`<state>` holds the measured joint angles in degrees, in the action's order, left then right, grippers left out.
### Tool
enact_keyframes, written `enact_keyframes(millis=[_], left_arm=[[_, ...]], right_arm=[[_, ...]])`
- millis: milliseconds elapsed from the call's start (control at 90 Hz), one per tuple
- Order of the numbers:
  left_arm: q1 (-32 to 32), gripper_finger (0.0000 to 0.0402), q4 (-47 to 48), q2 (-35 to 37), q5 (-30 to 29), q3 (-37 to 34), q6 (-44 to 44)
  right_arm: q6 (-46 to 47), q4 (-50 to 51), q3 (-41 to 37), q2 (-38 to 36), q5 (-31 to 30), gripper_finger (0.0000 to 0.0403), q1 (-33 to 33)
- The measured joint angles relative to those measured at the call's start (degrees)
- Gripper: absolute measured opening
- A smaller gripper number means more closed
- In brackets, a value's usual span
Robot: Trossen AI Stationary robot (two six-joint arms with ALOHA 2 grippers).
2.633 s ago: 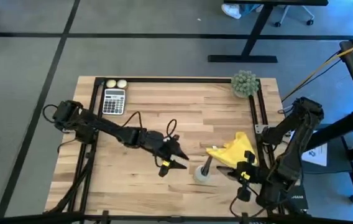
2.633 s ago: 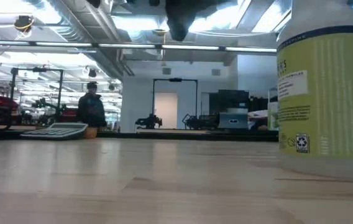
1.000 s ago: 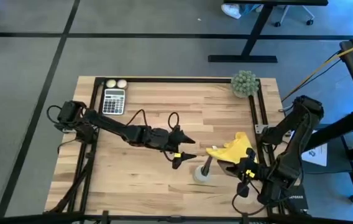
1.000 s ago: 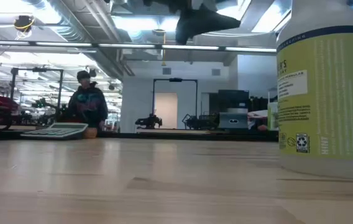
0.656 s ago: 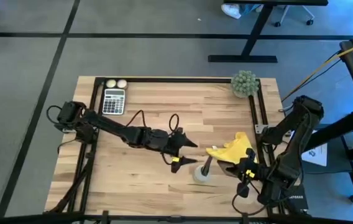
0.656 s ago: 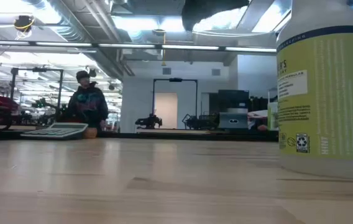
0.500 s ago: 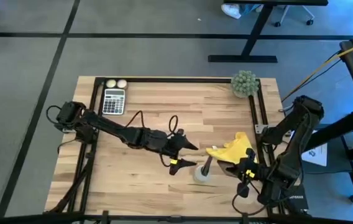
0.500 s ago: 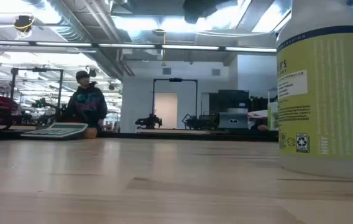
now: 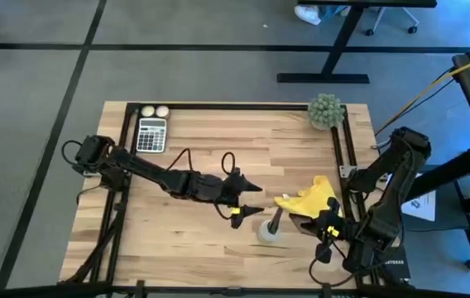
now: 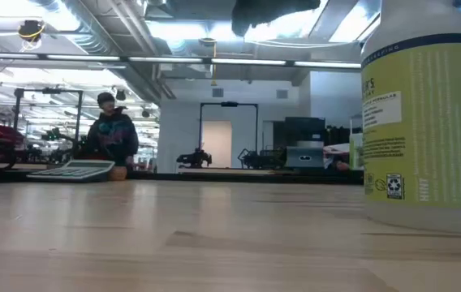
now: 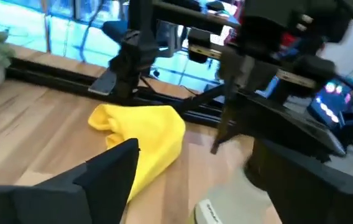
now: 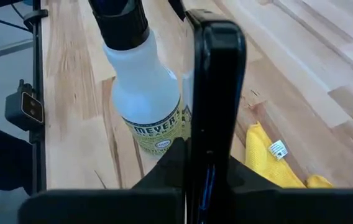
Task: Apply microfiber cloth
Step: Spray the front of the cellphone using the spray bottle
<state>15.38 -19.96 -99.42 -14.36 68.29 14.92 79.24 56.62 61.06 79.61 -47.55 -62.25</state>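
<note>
The yellow microfiber cloth (image 9: 309,201) lies crumpled on the table at the right (image 11: 145,135) (image 12: 275,163). My left gripper (image 9: 250,204) hovers open just left of it, above the table, with nothing between its fingers (image 11: 195,186). It shows as a dark shape at the top of the low view (image 10: 273,10). My right gripper (image 9: 324,222) is at the cloth's near right side, shut on a black smartphone (image 12: 214,93). A spray bottle (image 9: 270,228) stands between the two grippers (image 12: 146,106). My right gripper pinches the smartphone's two flat faces (image 12: 209,163) between its two fingers, near one end. The phone stands out ahead of the fingers, its thin edge toward the wrist camera. Whether its far end touches the table or the cloth, I cannot tell.
A calculator (image 9: 151,134) and two pale balls (image 9: 155,111) lie at the far left, and a small green plant (image 9: 325,110) at the far right corner. The spray bottle fills the right of the low view (image 10: 425,113). A person (image 10: 113,134) stands in the room behind.
My left gripper has edged a little toward the table's right edge, nearer the cloth and the bottle, staying open. The right gripper, phone, cloth and bottle have kept still.
</note>
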Motion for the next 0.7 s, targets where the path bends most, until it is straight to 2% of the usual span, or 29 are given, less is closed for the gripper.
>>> enact_keyframes(millis=[89,267,411,500,700], left_arm=[[0.0,0.0302,0.0,0.0,0.0,0.0,-1.3],[-0.1,0.0302,1.0,0.0,-0.1,0.0,7.3],[0.2,0.0302,2.2,0.0,0.8,0.0,8.8],[0.5,0.0302,2.8,0.0,2.1,0.0,5.4],[0.9,0.0302,2.2,-2.8,11.5,0.0,-7.8]], right_arm=[[-0.2,0.0,0.0,0.0,-0.1,0.0003,0.0],[-0.3,0.2,0.0,0.0,-2.9,0.0003,0.0],[0.1,-0.1,0.0,0.6,-3.0,0.0003,0.0],[0.2,-0.1,0.0,1.5,-3.2,0.0003,0.0],[0.3,-1.4,0.0,3.5,-4.8,0.0003,0.0]])
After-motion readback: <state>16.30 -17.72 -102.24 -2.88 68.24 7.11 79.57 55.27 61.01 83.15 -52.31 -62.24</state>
